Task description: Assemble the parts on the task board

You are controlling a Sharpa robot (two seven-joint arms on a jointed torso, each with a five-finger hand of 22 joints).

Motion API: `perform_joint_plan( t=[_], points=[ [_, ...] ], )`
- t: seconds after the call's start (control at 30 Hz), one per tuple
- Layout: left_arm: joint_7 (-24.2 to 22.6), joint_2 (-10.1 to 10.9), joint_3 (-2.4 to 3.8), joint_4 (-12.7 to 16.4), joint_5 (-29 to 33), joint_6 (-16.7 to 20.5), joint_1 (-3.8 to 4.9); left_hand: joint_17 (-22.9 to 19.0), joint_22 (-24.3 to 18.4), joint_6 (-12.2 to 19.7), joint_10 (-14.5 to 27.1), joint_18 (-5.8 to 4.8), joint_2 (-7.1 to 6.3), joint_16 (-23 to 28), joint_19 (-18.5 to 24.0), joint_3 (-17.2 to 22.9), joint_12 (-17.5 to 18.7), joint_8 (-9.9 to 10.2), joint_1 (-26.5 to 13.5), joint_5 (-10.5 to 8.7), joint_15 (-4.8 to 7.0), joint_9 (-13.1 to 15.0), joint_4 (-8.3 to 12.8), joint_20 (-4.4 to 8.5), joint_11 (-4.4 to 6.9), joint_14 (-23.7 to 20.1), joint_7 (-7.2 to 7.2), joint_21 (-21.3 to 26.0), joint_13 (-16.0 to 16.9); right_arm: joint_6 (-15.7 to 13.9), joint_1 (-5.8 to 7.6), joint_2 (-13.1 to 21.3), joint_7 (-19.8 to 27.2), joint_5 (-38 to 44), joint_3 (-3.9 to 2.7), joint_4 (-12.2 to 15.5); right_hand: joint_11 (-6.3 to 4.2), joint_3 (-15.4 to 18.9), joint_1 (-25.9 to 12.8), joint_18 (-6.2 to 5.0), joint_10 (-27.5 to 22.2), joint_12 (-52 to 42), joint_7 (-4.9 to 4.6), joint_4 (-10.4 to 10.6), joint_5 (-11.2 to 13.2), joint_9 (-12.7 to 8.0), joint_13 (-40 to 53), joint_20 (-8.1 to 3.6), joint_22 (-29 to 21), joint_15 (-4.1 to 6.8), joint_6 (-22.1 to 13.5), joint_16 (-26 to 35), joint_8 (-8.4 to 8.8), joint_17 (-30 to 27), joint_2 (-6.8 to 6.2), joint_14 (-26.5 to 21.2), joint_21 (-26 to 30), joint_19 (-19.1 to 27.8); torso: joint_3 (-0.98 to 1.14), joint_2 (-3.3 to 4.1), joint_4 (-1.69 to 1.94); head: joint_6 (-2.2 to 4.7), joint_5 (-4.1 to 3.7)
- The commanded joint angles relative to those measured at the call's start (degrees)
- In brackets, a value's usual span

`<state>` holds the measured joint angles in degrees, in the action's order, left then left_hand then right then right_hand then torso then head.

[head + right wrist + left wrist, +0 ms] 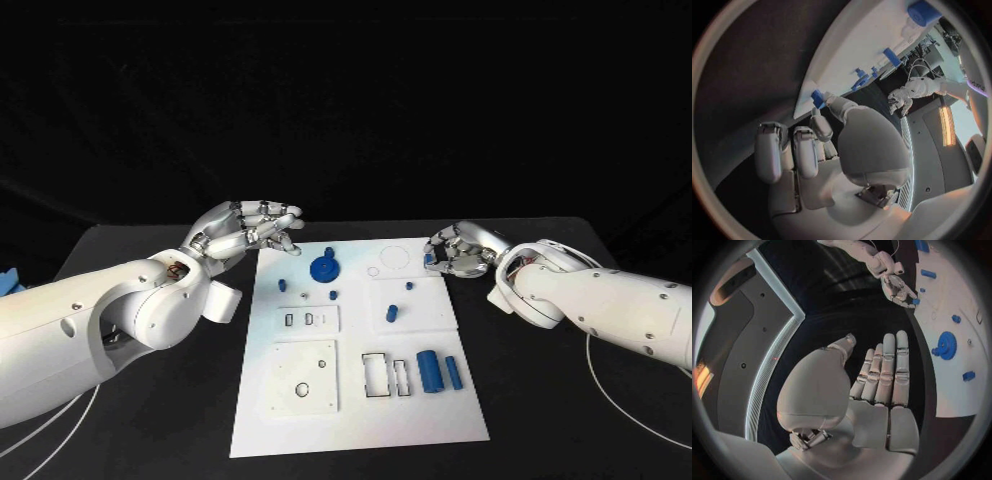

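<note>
Robotics lab: black-draped table (577,400), white task board (361,400).

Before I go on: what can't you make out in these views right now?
- Right robot hand, head view: its fingers cover the blue part at the board edge; whether it is pinched or just touched is unclear.
- Gear, head view: too small to tell if it is seated.
</note>
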<state>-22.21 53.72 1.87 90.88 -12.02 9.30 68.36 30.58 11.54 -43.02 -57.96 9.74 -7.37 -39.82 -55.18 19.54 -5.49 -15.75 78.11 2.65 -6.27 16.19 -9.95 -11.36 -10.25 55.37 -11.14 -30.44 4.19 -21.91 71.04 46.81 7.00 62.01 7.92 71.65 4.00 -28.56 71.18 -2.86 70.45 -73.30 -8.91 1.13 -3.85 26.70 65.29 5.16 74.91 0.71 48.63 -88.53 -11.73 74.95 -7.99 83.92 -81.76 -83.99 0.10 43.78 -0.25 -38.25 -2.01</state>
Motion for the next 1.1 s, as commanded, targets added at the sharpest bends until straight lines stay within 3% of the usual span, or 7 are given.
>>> perform_joint_plan(
  t=[0.03,0.77,1.1],
  points=[
    [-0.6,0.0,0.03,0.2,0.0,-1.2,0.01,-0.1,-0.1,0.4,0.5,0.56,0.06,0.2,0.5,0.3,0.2,0.4,0.3,0.23,0.06,0.1,0.1,-0.08,0.07,-0.4,-2.83,0.3,0.1,0.6,-0.03,-0.1,-0.4,0.1,-0.01,0.0,-0.15,-0.1,0.1,0.60,0.5,-0.4,0.18,0.4,-0.1,0.2,0.2,0.03,5.5,-0.18,0.8,-0.4,-0.61,13.3,0.69,5.6,-0.3,-2.5,0.04,0.02,0.01,-0.01,-0.05],
    [-0.4,0.1,0.03,0.4,0.0,-1.2,0.02,-0.1,-0.1,0.4,0.5,0.58,0.05,0.3,0.5,0.4,0.2,0.4,0.2,0.23,0.04,0.1,0.1,-0.12,0.05,-0.3,-2.85,0.3,0.1,0.7,-0.17,-0.7,-0.8,1.1,-0.01,-0.6,-0.62,-0.3,0.4,0.67,0.8,-0.6,0.74,0.5,-0.3,0.5,0.4,-0.25,5.9,0.18,2.5,-0.6,-1.73,13.6,1.30,5.7,-0.6,-2.6,0.03,0.08,0.06,-0.46,0.12],
    [-0.3,0.2,0.03,0.4,0.0,-1.2,0.02,-0.1,-0.1,0.4,0.5,0.58,0.05,0.3,0.5,0.4,0.2,0.4,0.2,0.23,0.04,0.1,0.1,-0.12,0.05,-0.3,-2.85,0.3,0.1,-2.0,-0.19,-0.7,0.1,1.3,-0.01,-0.3,-0.98,-1.0,1.0,0.86,1.1,-0.7,1.15,0.5,-0.8,1.0,0.6,-0.57,6.8,0.51,3.5,-0.8,-2.93,14.0,2.90,5.8,-1.3,-2.9,0.07,0.06,0.03,-0.58,0.20]
  ],
)
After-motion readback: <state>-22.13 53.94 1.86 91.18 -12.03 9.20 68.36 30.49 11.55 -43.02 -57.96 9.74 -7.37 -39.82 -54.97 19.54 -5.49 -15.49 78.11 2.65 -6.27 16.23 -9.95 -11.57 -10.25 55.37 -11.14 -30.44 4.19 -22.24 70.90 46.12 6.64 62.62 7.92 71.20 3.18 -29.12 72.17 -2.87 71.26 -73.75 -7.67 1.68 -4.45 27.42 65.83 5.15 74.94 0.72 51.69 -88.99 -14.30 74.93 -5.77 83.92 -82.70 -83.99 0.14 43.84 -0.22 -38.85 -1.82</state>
